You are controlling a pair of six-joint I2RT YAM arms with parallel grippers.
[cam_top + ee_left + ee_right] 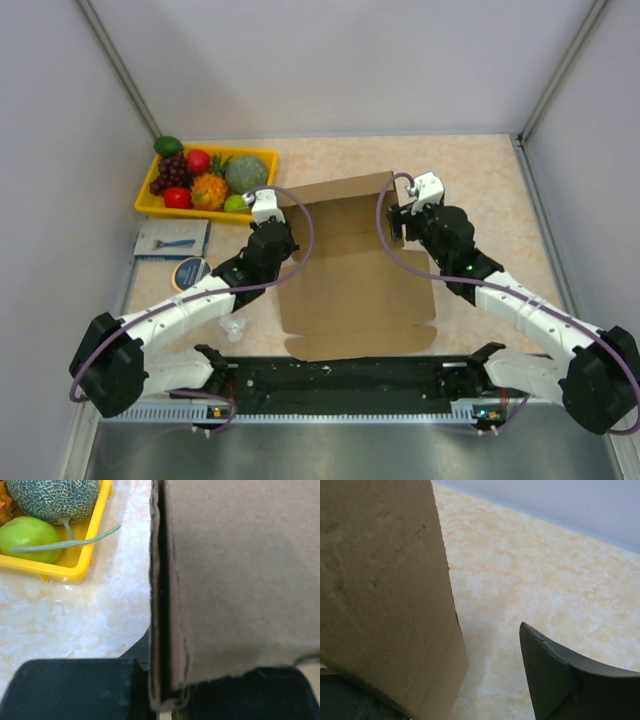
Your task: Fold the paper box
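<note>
Two hands on this paper box (355, 275), and they're doing different jobs. The box lies opened out in the middle of the desk (480, 180), base panel flat, with the front flap pointing toward me and the side walls partly folded up.

My left hand (272, 200) is at the far left corner, squeezed shut on the left side flap (225, 580). In the wrist view the cardboard edge runs right down between the two black pads. I reckon that grip does two things: it keeps that wall standing, and it pins the whole sheet so nothing slides while the other side gets worked.

My right hand (405, 205) is at the far right corner, spread wide with nothing in it. The right side flap (380, 580) stands upright next to the inner finger, though I can't tell if they actually touch. The outer finger (570, 680) hangs over bare desk, well apart from the cardboard. My guess is the wide gap leaves room to come back in on that wall from a better angle.

The yellow fruit tray (150, 205) sits close beyond my left hand, not touching the box, so I'd keep moves on that side small. Still plenty of folding left.
</note>
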